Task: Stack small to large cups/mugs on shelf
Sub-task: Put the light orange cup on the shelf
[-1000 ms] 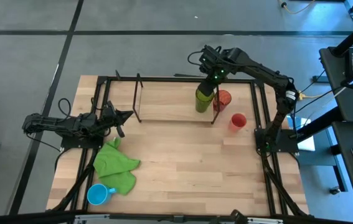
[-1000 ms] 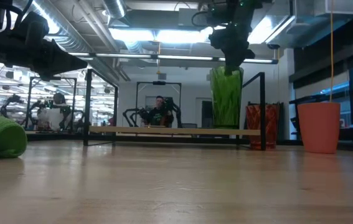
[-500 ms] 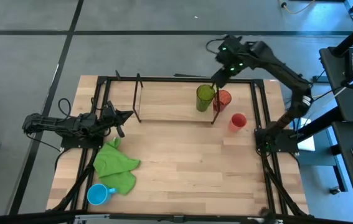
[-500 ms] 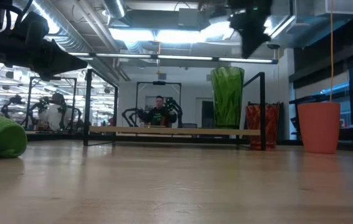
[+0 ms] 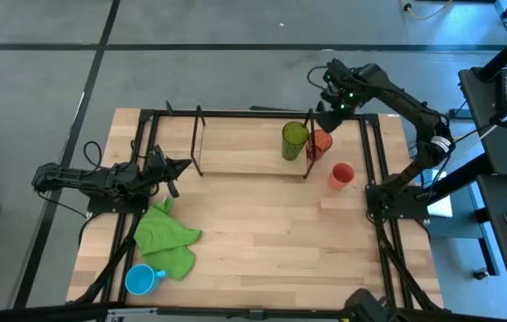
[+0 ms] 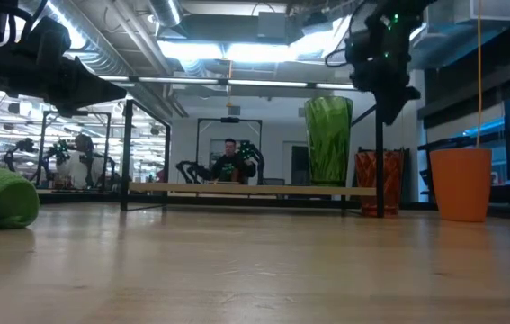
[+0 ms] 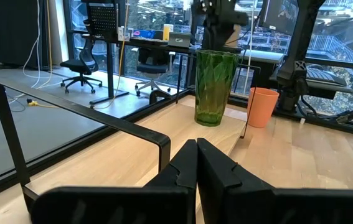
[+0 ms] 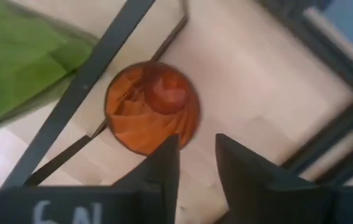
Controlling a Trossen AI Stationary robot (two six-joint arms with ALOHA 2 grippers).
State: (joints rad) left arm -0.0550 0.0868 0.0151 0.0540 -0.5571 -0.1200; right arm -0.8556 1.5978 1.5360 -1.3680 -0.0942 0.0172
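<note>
The green tumbler [image 5: 294,140] stands upright on the right end of the shelf [image 5: 244,150]. The red-orange tumbler [image 5: 321,143] stands on the table just outside the shelf's right end frame. The small red cup [image 5: 342,174] stands nearer the right edge. The light-blue mug [image 5: 141,279] sits at the near left. My right gripper [image 5: 327,114] hangs open above the red-orange tumbler [image 8: 152,106] and touches nothing. My left gripper [image 5: 181,165] is shut and empty at the table's left, by the shelf's left end.
A bright green cloth [image 5: 168,237] lies crumpled at the near left beside the mug. A black metal frame [image 5: 374,152] runs around the tabletop. The shelf's upright right end frame [image 6: 379,157] stands between the two tumblers. Bare wood lies across the table's middle and near side.
My right gripper has moved off the green tumbler's rim and gone toward the table's right edge. It now hangs over the red-orange tumbler. The green tumbler stays upright on the shelf.
</note>
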